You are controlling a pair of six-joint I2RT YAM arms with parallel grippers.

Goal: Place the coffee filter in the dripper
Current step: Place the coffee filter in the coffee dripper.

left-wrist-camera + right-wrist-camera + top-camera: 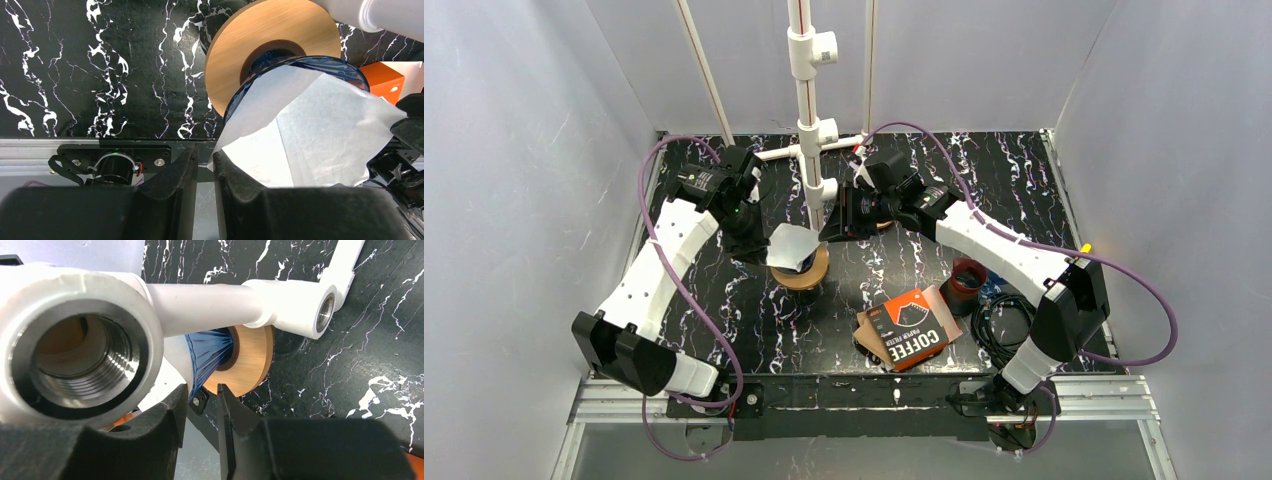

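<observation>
The dripper [801, 270], a blue glass cone in a round wooden collar, stands mid-table with the white paper coffee filter [790, 244] sitting in its mouth and sticking up above the rim. In the left wrist view the filter [320, 135] fans out of the blue cone [320, 62] above the collar [270, 30]. My left gripper [754, 243] [205, 157] is at the dripper's left, jaws slightly apart, with the filter's corner just at one fingertip [225, 167]. My right gripper [832, 230] [201, 390] is at the dripper's right, jaws narrowly apart and empty, beside the cone's rim [210, 352].
A white PVC pipe stand [809, 90] rises just behind the dripper; its fitting [75, 350] fills the right wrist view. An orange coffee filter box [911, 330] lies front centre-right, a dark red cup [967, 278] and a black cable coil [999, 325] to its right.
</observation>
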